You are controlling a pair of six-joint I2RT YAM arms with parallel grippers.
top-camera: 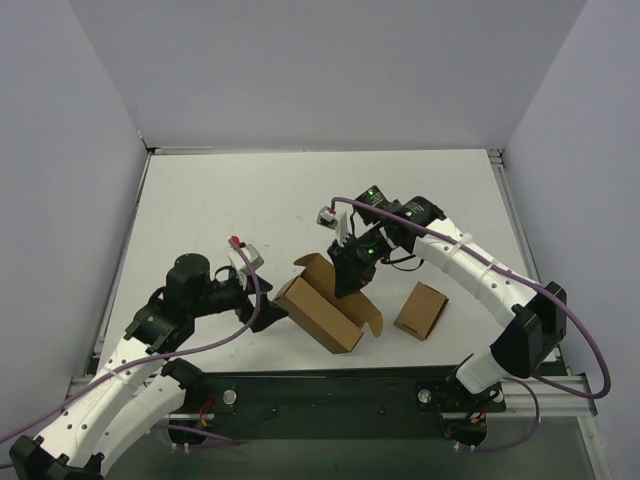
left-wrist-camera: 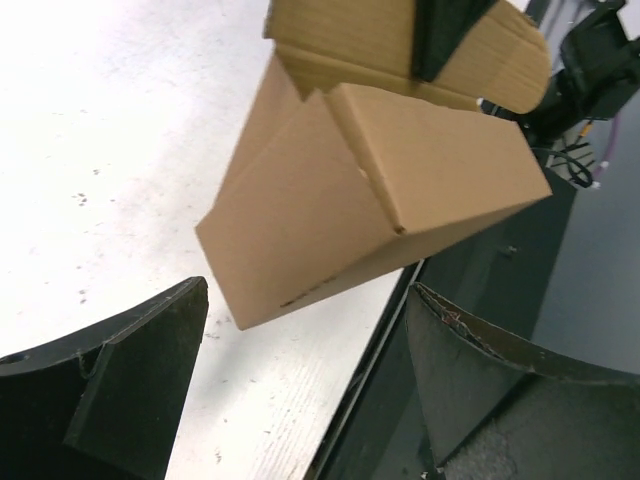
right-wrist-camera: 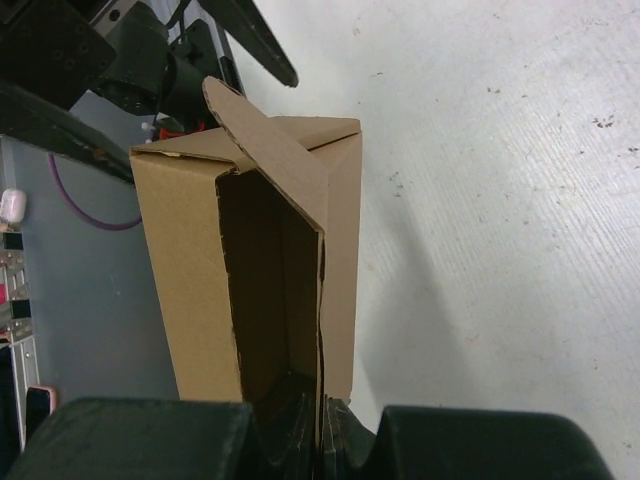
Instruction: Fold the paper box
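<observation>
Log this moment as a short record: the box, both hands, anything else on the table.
paper box: partly folded, top open, flaps not yet closed
right hand: shut, pinching one wall of the paper box
left hand: open, at the paper box's left end, not gripping
other item: small cardboard box, on the table to the right, apart from the paper box

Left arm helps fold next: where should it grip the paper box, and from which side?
Probably the paper box at its left end, from the left: that narrow end points at the open left gripper, and the right gripper pinches a wall near its middle.
</observation>
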